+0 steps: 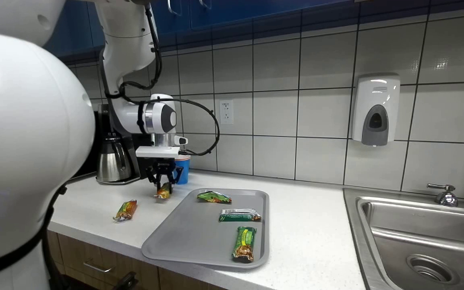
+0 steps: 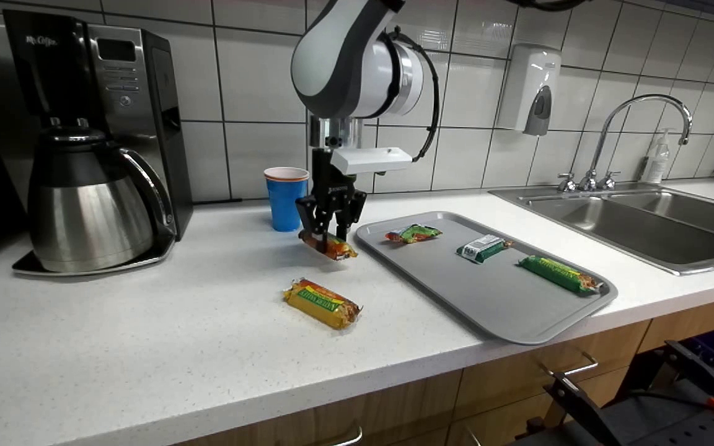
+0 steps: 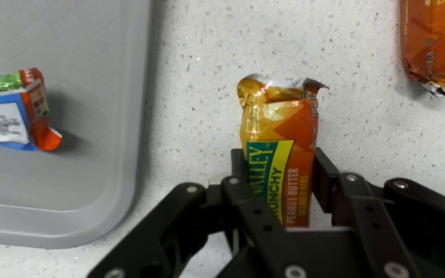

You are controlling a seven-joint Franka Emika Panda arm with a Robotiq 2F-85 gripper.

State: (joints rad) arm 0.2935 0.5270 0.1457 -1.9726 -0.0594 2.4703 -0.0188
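Observation:
An orange-and-yellow granola bar packet [image 3: 280,119] lies lengthwise between the fingers of my gripper [image 3: 280,162], which is shut on its two sides in the wrist view. The packet's lower end is hidden by the gripper. In an exterior view the held packet [image 2: 339,249] hangs slightly tilted with a shadow beneath, seemingly just off the counter. A second orange packet [image 2: 321,303] lies on the counter nearby. Beside the gripper is a grey tray [image 1: 183,237] carrying a green-and-red packet [image 1: 214,197], a green-and-white packet [image 1: 240,215] and a green packet [image 1: 244,243].
Close behind the gripper stands a blue cup [image 2: 286,201], near the tiled wall. A coffee maker [image 2: 165,124] with a steel carafe [image 2: 90,214] occupies the counter's other end. Past the tray there is a steel sink [image 1: 413,237]; a soap dispenser [image 1: 377,108] hangs on the wall.

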